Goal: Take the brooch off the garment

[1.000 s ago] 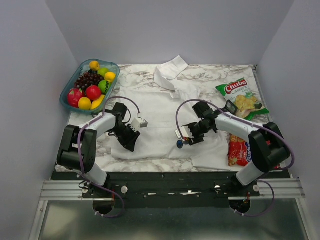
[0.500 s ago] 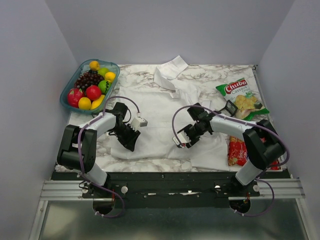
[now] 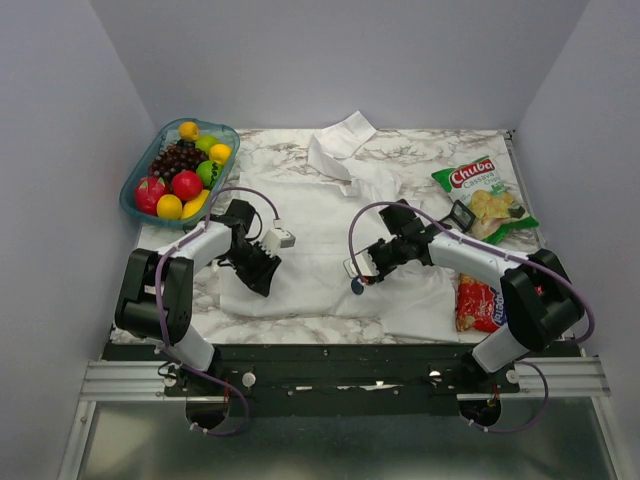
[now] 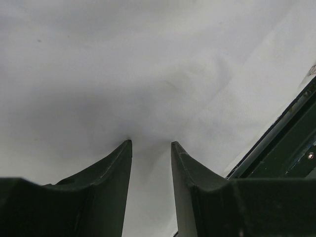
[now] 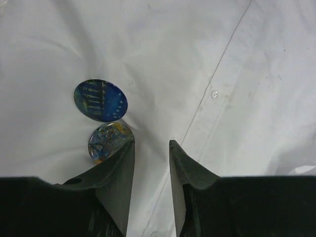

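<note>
The garment, a white wrinkled shirt, lies spread over the marble table and fills both wrist views. The brooch, a small round dark-blue pin, sits on the cloth near the shirt's front hem. In the right wrist view the brooch lies up and left of my fingers, with a second multicoloured round pin just below it, touching my left fingertip. My right gripper is open by a narrow gap over the button placket, holding nothing. My left gripper stands narrowly open, tips pressed on the shirt's left side.
A glass fruit bowl stands at the back left. A green chips bag, a small black square frame and a red snack packet lie to the right. The table's dark front rail runs close to the left gripper.
The right gripper swung left over the brooch, then drew back up, so the brooch shows again. The left gripper shifted slightly up the shirt.
</note>
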Available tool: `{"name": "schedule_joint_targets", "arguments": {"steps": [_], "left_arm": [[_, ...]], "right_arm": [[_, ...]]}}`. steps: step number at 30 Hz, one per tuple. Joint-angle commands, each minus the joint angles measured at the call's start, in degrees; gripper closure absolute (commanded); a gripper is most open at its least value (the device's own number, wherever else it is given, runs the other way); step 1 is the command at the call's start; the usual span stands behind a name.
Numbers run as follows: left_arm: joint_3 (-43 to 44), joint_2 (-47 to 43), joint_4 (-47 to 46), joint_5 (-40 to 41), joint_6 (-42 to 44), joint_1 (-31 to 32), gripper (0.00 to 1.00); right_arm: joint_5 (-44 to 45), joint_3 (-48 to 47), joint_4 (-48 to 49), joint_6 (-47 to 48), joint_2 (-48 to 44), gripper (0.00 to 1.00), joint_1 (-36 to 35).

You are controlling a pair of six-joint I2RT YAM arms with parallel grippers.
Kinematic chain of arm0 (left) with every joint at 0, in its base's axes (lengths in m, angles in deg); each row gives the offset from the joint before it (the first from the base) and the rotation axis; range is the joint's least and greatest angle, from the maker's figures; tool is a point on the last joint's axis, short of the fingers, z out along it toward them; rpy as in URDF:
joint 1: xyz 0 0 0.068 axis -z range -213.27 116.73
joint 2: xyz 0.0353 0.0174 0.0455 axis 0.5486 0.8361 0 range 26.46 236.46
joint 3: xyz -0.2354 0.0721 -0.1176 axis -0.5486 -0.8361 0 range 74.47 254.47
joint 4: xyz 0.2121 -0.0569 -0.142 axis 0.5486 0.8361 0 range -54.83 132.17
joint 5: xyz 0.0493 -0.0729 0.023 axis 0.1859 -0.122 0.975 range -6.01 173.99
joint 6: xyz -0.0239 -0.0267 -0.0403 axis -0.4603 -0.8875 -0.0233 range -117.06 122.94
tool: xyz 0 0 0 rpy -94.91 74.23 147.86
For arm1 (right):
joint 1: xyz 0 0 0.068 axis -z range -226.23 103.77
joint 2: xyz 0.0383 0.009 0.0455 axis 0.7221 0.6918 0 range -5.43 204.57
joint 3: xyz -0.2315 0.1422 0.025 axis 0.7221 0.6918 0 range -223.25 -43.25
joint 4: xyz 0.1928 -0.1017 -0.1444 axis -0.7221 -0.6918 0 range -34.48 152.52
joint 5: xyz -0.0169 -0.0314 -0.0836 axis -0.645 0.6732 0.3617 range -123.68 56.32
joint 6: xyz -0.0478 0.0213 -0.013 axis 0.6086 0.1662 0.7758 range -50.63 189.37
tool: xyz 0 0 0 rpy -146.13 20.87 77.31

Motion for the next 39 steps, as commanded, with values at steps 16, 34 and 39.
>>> {"name": "schedule_joint_targets", "arguments": {"steps": [16,34,39], "left_arm": [[7.23,0.27,0.01,-3.04,-2.30,-0.09,0.52],[8.11,1.76,0.01,-3.57,-3.53,-0.09,0.52],[8.46,2.03,0.45,-3.40,-3.01,-0.09,0.52]], "right_arm": [[2.31,-1.56,-7.24,2.08,4.54,0.48,0.43],[4.87,-1.74,-7.77,3.56,6.66,0.42,0.43],[3.72,-1.65,-8.56,2.78,5.43,0.34,0.43]]}}
